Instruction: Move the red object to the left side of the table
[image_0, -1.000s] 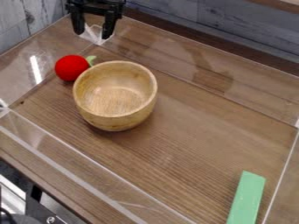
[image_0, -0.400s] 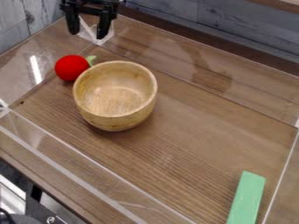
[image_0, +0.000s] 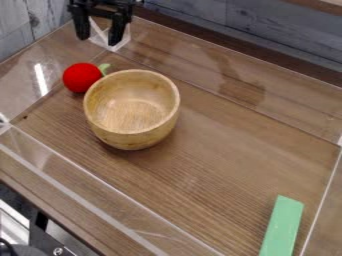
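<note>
Currently keeps the gripper (image_0: 110, 38), fingers spread apart, at the far left of the table (image_0: 230, 150). Shows the red object (image_0: 82, 77) toward the left, right beside the wooden bowl (image_0: 134, 138), and the green block (image_0: 281, 228) at the near right.

ball (image_0: 82, 77) left of bowl (image_0: 131, 109) | block (image_0: 281, 228) front right, perhaps flat
</note>
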